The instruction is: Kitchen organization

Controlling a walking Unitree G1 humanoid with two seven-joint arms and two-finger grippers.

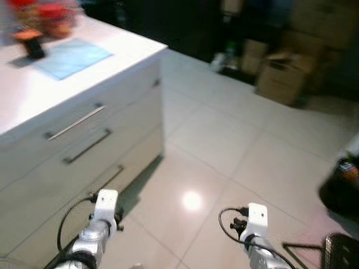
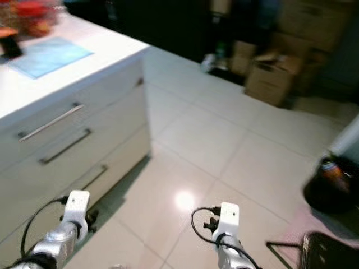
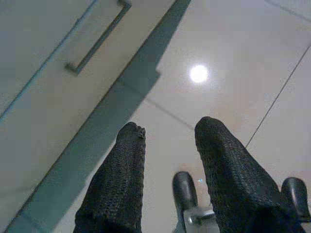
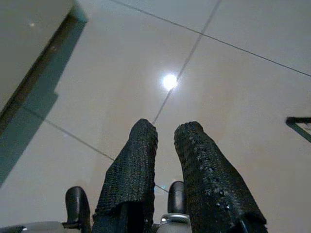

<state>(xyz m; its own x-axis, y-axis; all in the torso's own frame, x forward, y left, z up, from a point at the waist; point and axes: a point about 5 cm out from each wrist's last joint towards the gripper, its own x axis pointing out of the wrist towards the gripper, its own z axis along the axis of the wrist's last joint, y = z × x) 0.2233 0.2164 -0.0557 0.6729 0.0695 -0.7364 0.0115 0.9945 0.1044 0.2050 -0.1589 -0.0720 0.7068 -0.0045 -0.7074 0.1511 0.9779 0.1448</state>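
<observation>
Nothing is organized yet, by your views: both grippers, left (image 3: 165, 141) and right (image 4: 165, 138), hang empty over the floor (image 1: 235, 145), fingers slightly apart. Your work sits on the counter (image 1: 33, 95), beside you: a blue mat (image 1: 72, 57) and red items (image 1: 45, 14).

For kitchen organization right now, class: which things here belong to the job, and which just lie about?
Job:
white counter
drawers
blue cloth
blurred red items

Lying about:
cardboard boxes
black bag
</observation>
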